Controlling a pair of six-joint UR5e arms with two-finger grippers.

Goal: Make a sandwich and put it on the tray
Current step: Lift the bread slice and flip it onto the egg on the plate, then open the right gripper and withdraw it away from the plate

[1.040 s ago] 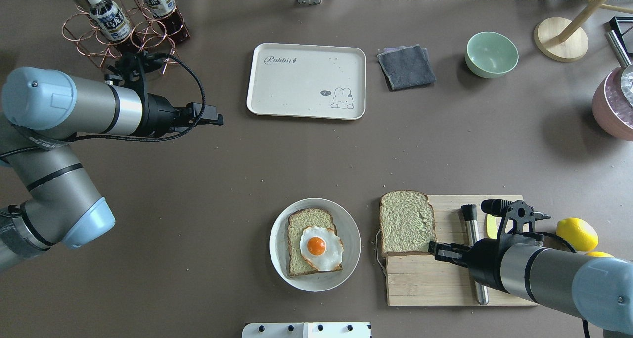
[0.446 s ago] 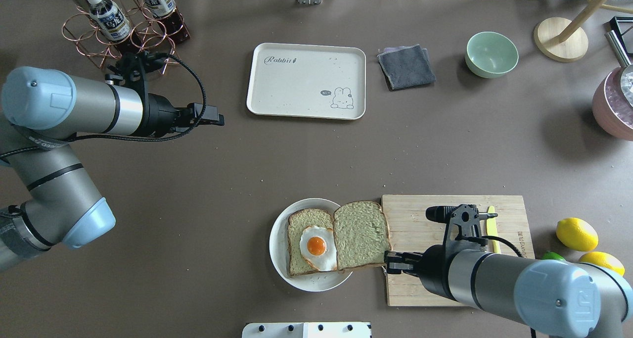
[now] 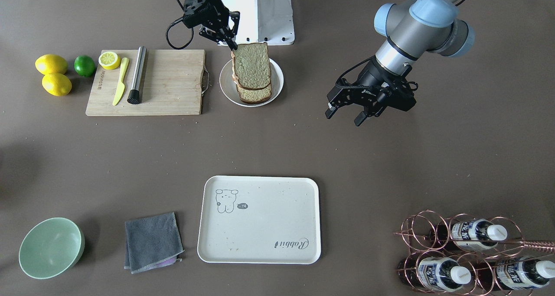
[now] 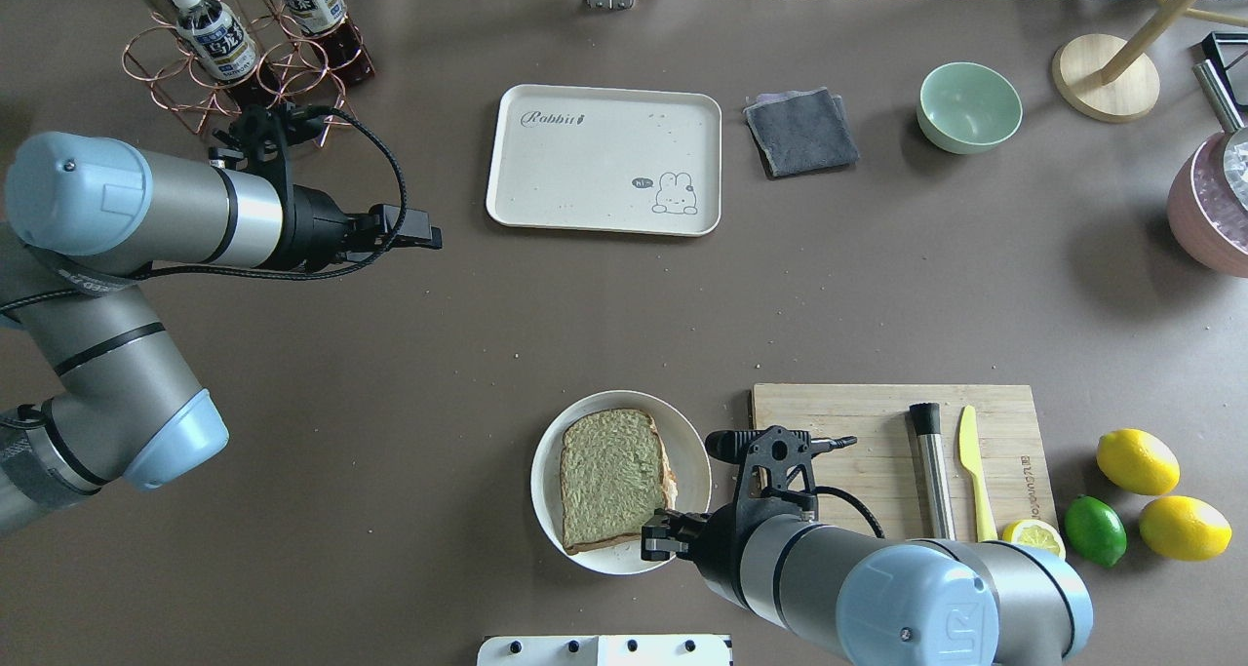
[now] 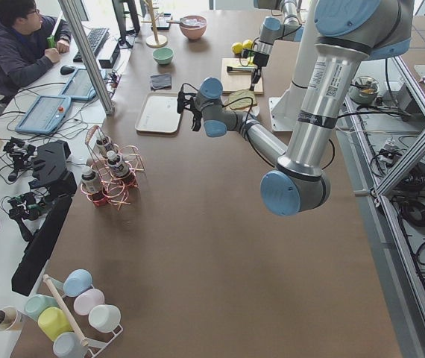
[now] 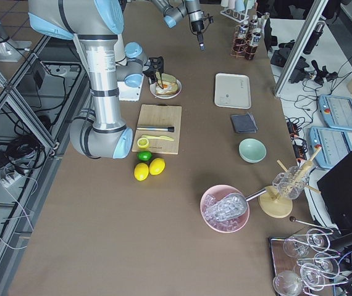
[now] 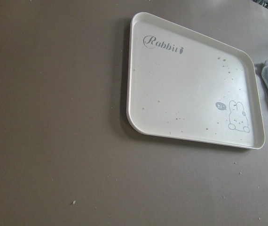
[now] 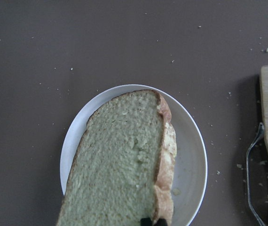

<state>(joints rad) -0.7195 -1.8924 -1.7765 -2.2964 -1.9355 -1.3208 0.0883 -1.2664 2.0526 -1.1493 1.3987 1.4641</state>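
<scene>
A small round white plate (image 4: 546, 456) holds a bread slice with a fried egg; only the egg's edge (image 8: 169, 141) shows. My right gripper (image 4: 655, 541) is shut on the near corner of the top bread slice (image 4: 612, 476), which lies over the egg, tilted up at the gripper end (image 3: 233, 46). The cream tray (image 4: 604, 159) with the "Rabbit" lettering lies bare at the far middle of the table, and shows in the upper right of the left wrist view (image 7: 190, 94). My left gripper (image 3: 344, 113) is open and empty, hovering left of the tray (image 3: 260, 226).
A wooden cutting board (image 4: 858, 432) right of the plate carries a metal rod (image 4: 934, 481), a yellow knife (image 4: 975, 481) and a lemon half (image 4: 1032, 537). Lemons and a lime lie beyond it. A grey cloth (image 4: 801, 130), green bowl (image 4: 969, 107) and bottle rack (image 4: 234, 47) stand at the back.
My right gripper has carried the top bread slice leftward from the cutting board onto the plate, where it now covers the egg. The left arm has not moved.
</scene>
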